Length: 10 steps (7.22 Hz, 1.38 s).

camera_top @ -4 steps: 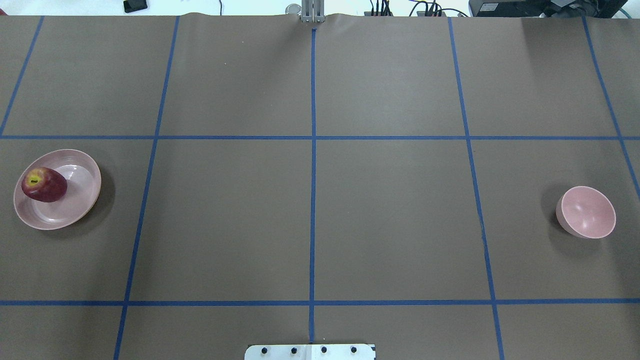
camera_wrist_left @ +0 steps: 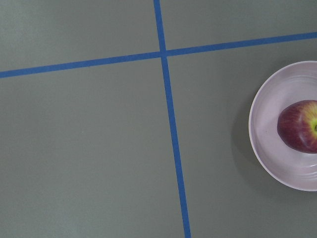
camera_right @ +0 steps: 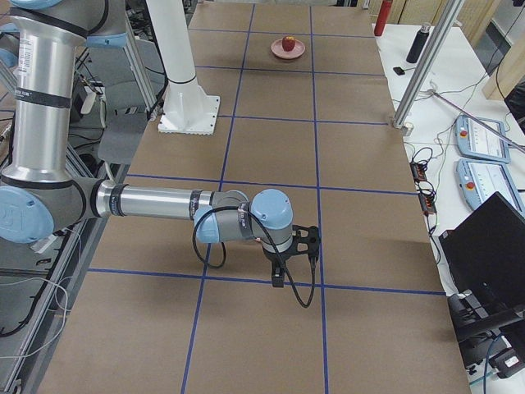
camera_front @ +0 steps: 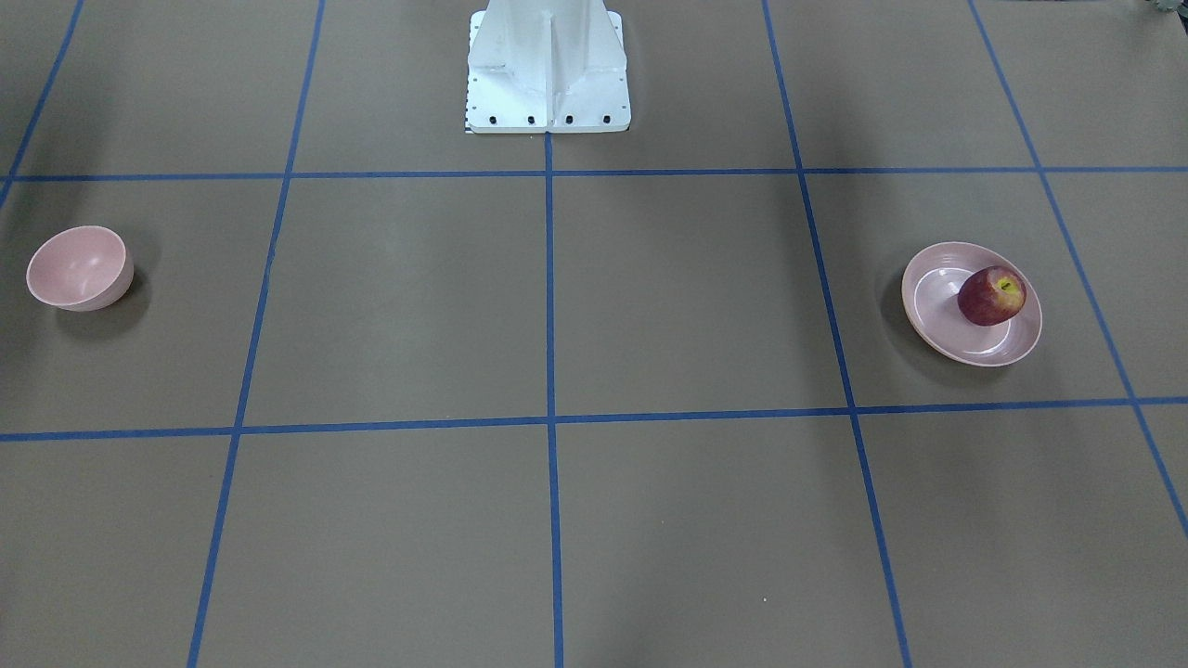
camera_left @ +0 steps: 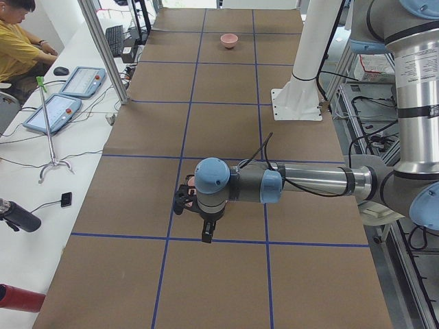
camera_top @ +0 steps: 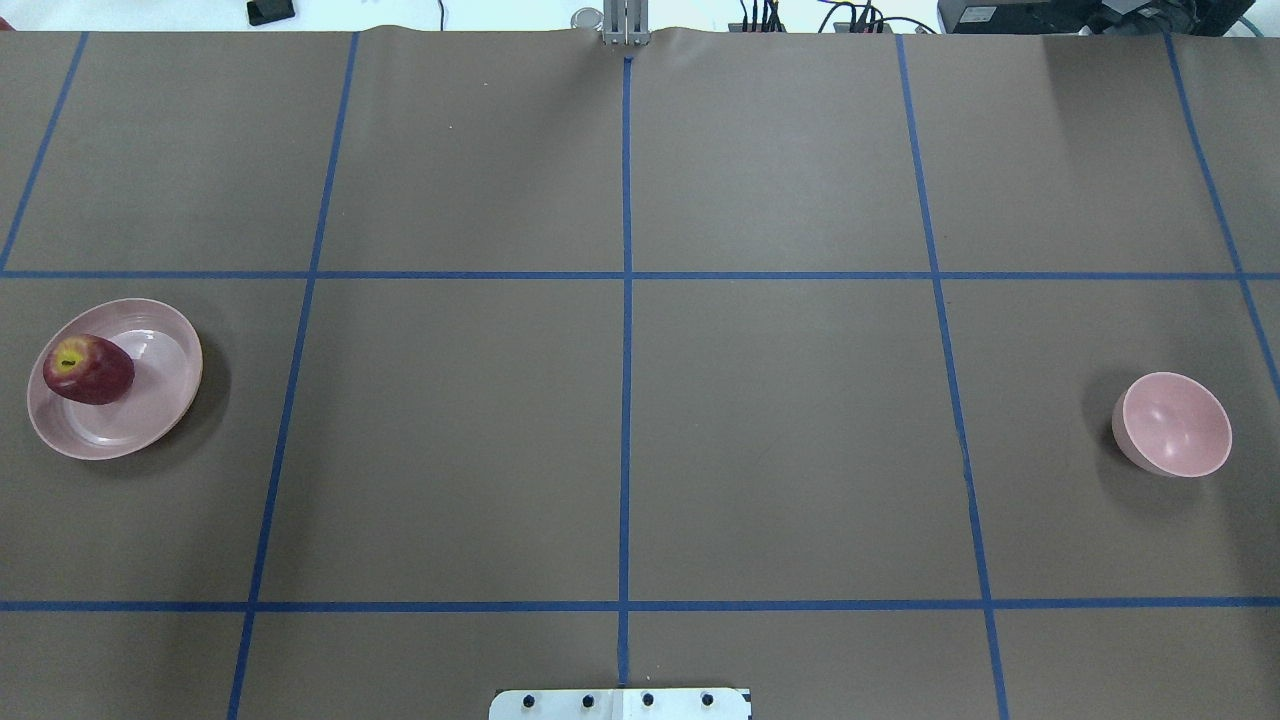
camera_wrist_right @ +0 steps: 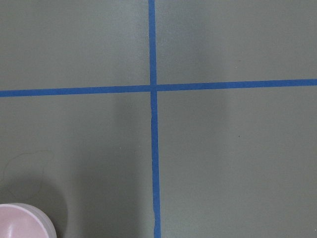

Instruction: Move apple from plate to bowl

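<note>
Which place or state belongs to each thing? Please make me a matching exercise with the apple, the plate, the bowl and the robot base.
Things:
1. apple
2. plate
3. bowl
4. robot base

Places or states:
A. empty, far on the robot's right
B. white, in the middle between both sides
C. dark red, lying in a shallow dish
D. wide and pale pink, far on the robot's left

Pairs: 1-C, 2-D, 3-A, 4-B
</note>
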{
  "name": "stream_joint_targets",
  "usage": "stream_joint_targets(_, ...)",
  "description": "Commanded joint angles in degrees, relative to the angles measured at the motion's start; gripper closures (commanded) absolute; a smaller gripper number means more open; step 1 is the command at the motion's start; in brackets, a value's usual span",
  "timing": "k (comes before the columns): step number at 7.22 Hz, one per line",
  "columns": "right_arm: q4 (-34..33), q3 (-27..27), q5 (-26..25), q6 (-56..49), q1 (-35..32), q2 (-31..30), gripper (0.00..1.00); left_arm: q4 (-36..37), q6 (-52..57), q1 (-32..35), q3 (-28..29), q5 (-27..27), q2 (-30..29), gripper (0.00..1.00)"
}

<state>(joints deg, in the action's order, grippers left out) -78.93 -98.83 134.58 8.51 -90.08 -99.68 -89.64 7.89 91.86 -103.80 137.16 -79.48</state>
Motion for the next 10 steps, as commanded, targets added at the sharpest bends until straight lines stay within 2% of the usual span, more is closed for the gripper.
stream_joint_targets(1,-0.09,-3.19,1.81,-0.07,1.38,1.76,0.00,-0.10,0.20,-0.02,-0.44,-0.40,-0.32,0.02)
stream_joint_targets(2,-0.18,-3.38,2.52,0.02,1.39,3.51,0.00,-0.10,0.11,-0.02,-0.44,-0.40,-0.32,0.02)
stream_joint_targets(7,0.09,-3.73,2.43,0.45,4.29,3.79,0.00,-0.10,-0.15,-0.02,-0.35,-0.31,0.03,0.02)
stream_joint_targets(9,0.09,-6.53,2.53,5.33,7.09,3.10,0.00,-0.10,-0.24,-0.02,-0.44,-0.14,0.12,0.02)
stream_joint_targets(10,0.70,-8.55,2.44,7.73,9.02,0.83,0.00,-0.10,-0.24,-0.02,-0.44,0.04,0.21,0.02)
